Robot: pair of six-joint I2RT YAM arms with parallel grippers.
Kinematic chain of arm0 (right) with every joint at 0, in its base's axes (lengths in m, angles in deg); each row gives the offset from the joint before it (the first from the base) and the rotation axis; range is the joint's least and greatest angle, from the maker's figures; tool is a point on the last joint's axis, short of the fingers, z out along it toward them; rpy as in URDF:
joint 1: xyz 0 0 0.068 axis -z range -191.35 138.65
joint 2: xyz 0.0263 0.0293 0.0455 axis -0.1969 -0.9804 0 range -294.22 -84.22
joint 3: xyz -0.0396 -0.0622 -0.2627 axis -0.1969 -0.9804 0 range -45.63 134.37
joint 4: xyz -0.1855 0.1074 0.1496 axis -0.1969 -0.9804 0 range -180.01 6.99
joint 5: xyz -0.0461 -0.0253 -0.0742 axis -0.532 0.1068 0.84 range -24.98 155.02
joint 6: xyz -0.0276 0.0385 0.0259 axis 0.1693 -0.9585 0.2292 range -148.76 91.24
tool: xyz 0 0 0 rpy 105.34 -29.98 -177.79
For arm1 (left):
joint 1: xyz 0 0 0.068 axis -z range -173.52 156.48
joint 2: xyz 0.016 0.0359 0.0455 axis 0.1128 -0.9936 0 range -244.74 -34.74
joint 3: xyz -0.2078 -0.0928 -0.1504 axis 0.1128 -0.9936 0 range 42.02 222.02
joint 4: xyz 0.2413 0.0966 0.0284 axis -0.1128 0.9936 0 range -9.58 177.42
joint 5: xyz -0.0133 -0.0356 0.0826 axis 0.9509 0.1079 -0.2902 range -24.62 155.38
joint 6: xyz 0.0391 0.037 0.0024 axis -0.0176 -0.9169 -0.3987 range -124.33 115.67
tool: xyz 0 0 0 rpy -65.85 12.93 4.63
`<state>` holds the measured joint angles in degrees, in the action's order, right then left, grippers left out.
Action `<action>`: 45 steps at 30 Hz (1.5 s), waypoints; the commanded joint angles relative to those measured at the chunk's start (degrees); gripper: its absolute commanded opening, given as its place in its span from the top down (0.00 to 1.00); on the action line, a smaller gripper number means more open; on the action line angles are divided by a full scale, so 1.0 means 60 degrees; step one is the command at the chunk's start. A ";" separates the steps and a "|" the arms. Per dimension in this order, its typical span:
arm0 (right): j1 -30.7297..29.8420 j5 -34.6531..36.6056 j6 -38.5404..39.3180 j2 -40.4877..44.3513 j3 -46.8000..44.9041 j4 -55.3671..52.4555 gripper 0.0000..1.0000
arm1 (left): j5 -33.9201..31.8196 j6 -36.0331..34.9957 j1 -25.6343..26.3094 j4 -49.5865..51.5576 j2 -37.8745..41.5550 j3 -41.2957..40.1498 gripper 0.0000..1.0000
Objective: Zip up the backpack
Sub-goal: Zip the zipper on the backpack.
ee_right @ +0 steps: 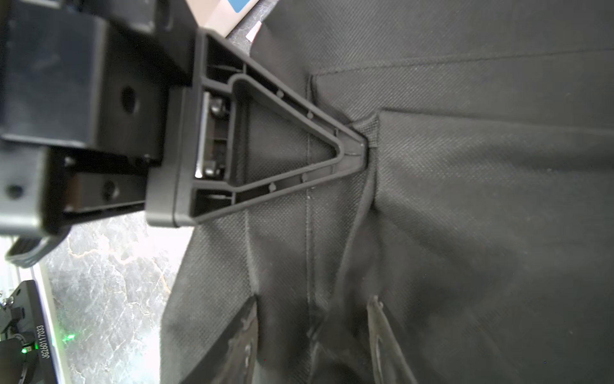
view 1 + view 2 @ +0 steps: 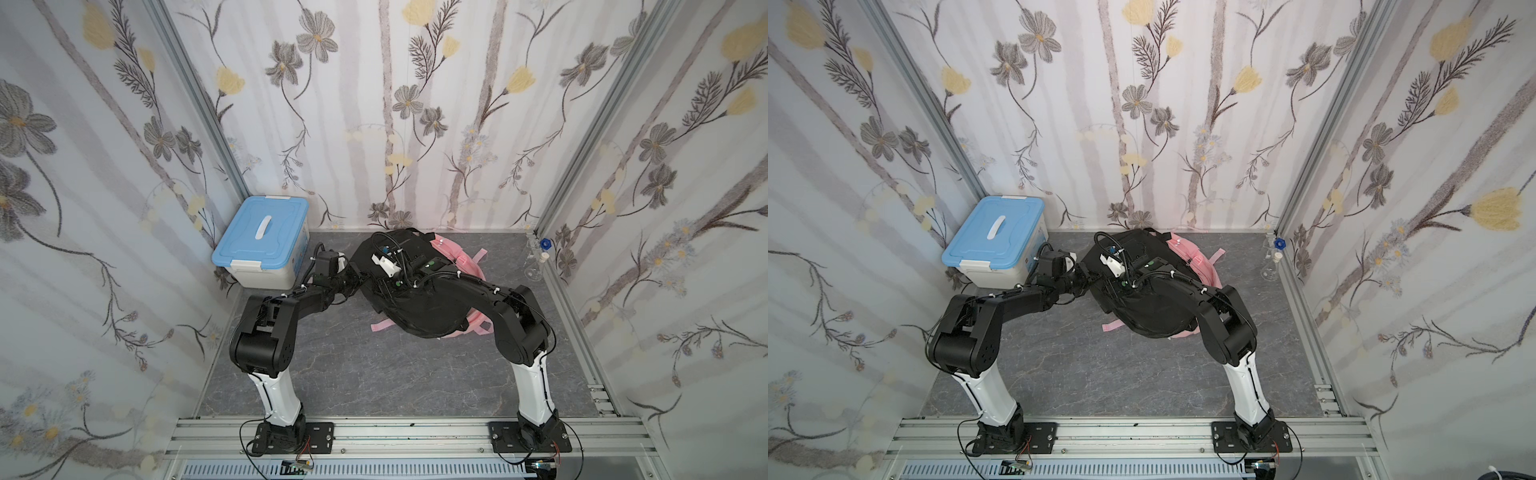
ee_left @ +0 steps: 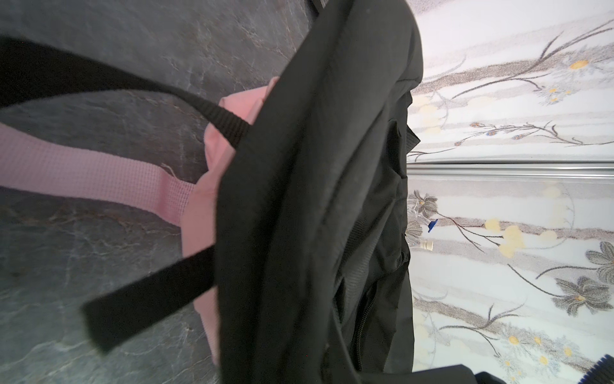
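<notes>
A black backpack (image 2: 419, 307) with a pink back and pink straps lies at the back middle of the grey table, seen in both top views (image 2: 1150, 307). My left gripper (image 2: 353, 275) is at its left edge. In the right wrist view the left gripper (image 1: 360, 146) is shut on a small fabric tab of the backpack (image 1: 465, 199). My right gripper (image 1: 314, 319) hovers over the black fabric, its fingers (image 1: 251, 319) apart on either side of a raised seam. A line of zip teeth (image 3: 363, 319) shows in the left wrist view.
A white box with a blue lid (image 2: 262, 245) stands at the back left, close to my left arm. Glass flasks (image 2: 534, 266) stand in the back right corner. Loose pink (image 3: 83, 173) and black (image 3: 149, 299) straps lie on the table. Flowered walls close three sides.
</notes>
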<state>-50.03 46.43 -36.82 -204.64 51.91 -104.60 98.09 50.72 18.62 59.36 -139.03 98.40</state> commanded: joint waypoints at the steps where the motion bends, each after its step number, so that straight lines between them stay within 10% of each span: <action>1: 0.0241 0.1151 0.0120 0.0148 -0.0079 0.0052 0.48 | 0.0380 -0.0080 -0.0017 0.0036 0.0047 -0.0029 1.00; 32: 0.0145 0.1219 0.0040 -0.0159 0.0077 -0.0649 0.52 | 0.0465 0.0142 -0.0075 -0.0233 -0.0359 0.0037 1.00; 45: 0.0303 0.1604 -0.0009 -0.0774 0.0296 -0.0651 0.93 | 0.0510 0.0114 -0.0031 -0.0266 -0.0125 -0.0095 1.00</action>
<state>-48.67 54.89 -36.82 -208.53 53.52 -106.74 98.79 51.20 18.20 58.22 -140.51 97.99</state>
